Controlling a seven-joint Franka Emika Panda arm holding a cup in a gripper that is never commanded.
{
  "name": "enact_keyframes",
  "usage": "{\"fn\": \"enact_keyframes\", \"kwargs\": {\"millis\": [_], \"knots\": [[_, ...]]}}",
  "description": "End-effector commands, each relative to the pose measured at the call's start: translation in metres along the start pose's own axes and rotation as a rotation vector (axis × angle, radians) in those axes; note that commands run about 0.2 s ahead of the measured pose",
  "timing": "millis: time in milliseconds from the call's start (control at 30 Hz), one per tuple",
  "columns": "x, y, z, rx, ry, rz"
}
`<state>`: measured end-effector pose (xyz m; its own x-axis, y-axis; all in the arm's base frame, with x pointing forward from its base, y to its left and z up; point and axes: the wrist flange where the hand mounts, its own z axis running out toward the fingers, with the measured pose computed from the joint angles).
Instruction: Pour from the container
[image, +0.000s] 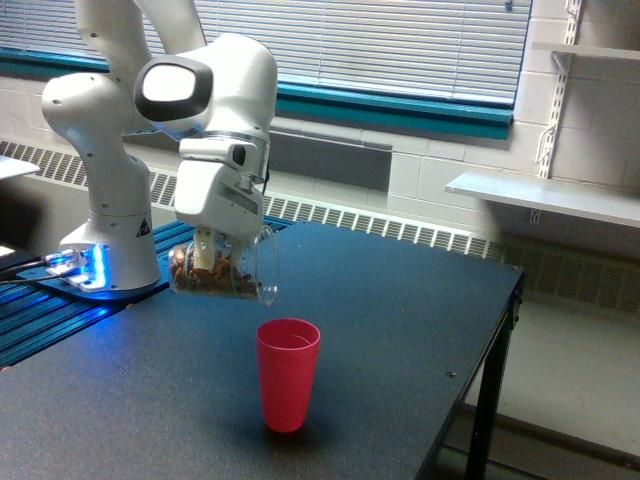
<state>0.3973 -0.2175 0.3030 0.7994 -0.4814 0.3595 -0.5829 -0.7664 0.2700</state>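
The container (232, 270) is a clear plastic tumbler with brown granular pieces lying along its lower wall. It hangs tipped almost on its side, mouth toward the exterior view's right. My gripper (212, 262) is shut on the container from above. The tumbler's mouth sits above and a little left of the pink-red cup (288, 373), which stands upright on the black table (400, 330). No pieces are falling.
The arm's white base (105, 240) stands at the table's left end beside a blue-lit rail (50, 300). The table's right edge drops off near a leg (487, 400). A wall shelf (545, 195) and radiator are behind.
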Motion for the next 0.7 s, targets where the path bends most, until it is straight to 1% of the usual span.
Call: {"fn": "enact_keyframes", "kwargs": {"millis": [33,233,700], "knots": [[0.0051,-0.0081,-0.0028,-0.023,0.006,-0.009],[0.0060,-0.0103,-0.0029,-0.056,0.000,-0.016],[0.0076,-0.0129,-0.0034,-0.099,-0.006,-0.036]]}}
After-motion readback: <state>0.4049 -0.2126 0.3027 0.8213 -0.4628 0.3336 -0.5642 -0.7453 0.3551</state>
